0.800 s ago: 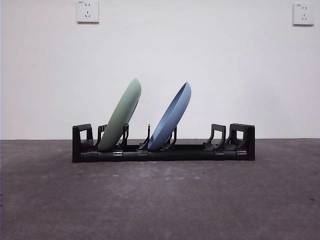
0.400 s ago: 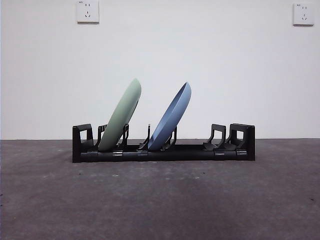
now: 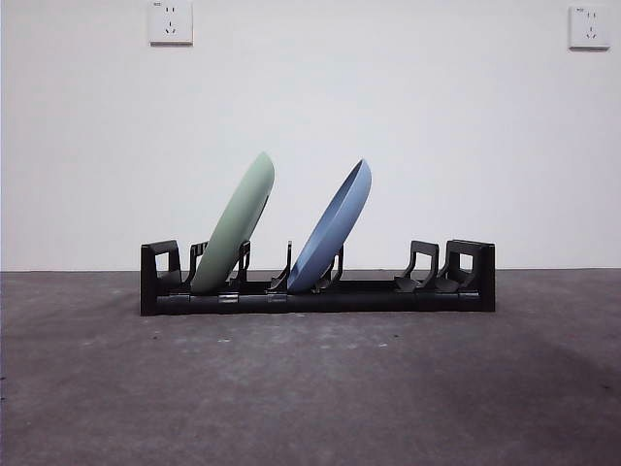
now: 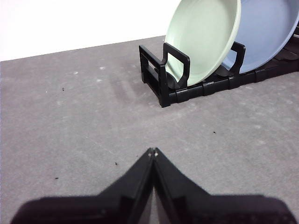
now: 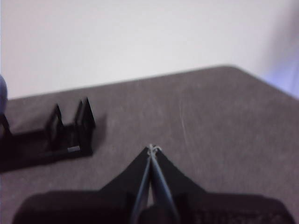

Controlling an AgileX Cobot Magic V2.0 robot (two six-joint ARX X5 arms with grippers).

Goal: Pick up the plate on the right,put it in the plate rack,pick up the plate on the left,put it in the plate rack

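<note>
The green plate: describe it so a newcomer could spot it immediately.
Find the long black plate rack on the grey table. Two plates lean in it; the green plate stands nearest one end piece, pale sage where its neighbour, the blue plate, is blue.

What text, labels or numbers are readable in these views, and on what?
None readable.
Wall outlet, upper left in the front view: small marking above its slots, too small to read.
Wall outlet, upper right: same, too small.
Green plate, blue plate, plate rack: no print visible.
Left claw and right claw: no markings visible.
</note>
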